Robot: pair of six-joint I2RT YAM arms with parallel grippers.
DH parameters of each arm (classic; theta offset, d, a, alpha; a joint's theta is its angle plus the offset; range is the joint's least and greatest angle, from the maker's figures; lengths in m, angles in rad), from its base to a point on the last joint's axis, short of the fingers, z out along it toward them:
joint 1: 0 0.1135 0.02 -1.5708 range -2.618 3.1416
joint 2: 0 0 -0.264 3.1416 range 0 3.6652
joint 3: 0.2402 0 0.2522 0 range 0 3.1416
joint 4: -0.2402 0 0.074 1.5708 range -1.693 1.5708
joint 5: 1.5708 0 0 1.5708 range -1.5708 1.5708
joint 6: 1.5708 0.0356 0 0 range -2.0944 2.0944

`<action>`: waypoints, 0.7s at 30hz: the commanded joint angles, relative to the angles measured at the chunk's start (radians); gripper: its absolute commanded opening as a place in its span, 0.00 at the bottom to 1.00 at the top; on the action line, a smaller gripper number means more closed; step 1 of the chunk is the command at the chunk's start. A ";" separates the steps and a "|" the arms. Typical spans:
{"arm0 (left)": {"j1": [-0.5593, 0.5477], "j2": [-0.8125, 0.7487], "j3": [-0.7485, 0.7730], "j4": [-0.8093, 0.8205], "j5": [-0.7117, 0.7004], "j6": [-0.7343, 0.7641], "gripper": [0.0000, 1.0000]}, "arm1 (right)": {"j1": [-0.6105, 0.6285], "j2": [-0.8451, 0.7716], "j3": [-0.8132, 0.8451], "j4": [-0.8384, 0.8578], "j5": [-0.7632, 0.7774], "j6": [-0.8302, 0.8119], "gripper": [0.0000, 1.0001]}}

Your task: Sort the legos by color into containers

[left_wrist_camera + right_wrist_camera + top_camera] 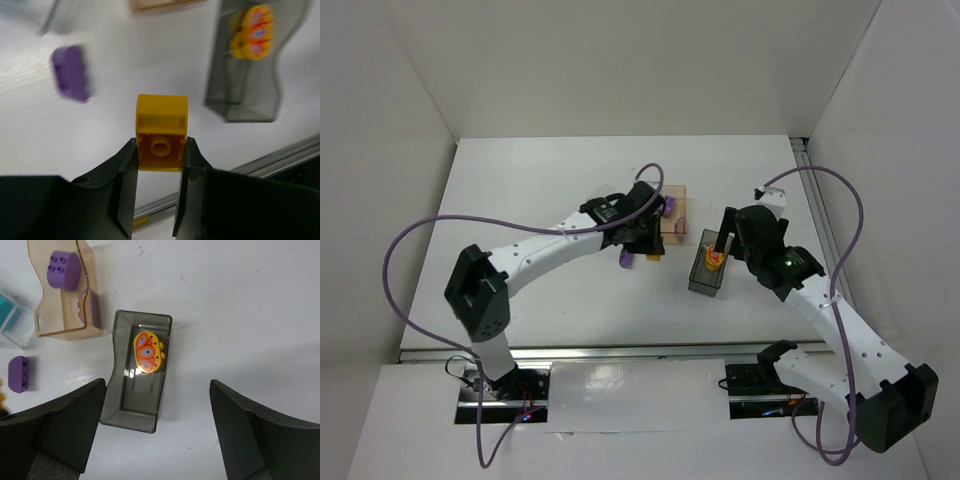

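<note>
Yellow lego [161, 132] is pinched in the left gripper [160, 150]; right gripper [157, 387] gapes empty over grey bin [120, 412] holding an orange lego [146, 351].

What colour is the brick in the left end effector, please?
Yellow; the brick shows best in the left wrist view.

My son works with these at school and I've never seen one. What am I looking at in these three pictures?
Two white robot arms are bolted at a table's edge, each ending in a two-finger gripper. The wide picture is taken from above. The other two come from a camera on each wrist, looking past its own fingers. The left gripper is shut on a yellow brick. The right gripper is open and hangs over a dark grey bin that holds a patterned yellow brick. An amber bin holds purple bricks. Another purple brick lies loose on the table.
</note>
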 commanded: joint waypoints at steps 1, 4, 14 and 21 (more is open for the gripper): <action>-0.049 0.147 0.151 -0.004 0.052 0.032 0.21 | -0.015 -0.055 0.056 -0.046 0.065 0.030 0.91; -0.081 0.264 0.301 -0.004 0.086 0.043 0.21 | -0.015 -0.093 0.091 -0.072 0.109 0.040 0.91; -0.106 0.451 0.547 -0.024 0.182 0.061 0.80 | -0.025 -0.133 0.159 -0.135 0.176 0.006 0.94; -0.095 0.296 0.443 -0.074 0.057 0.079 0.76 | -0.025 -0.133 0.149 -0.106 0.156 0.006 0.94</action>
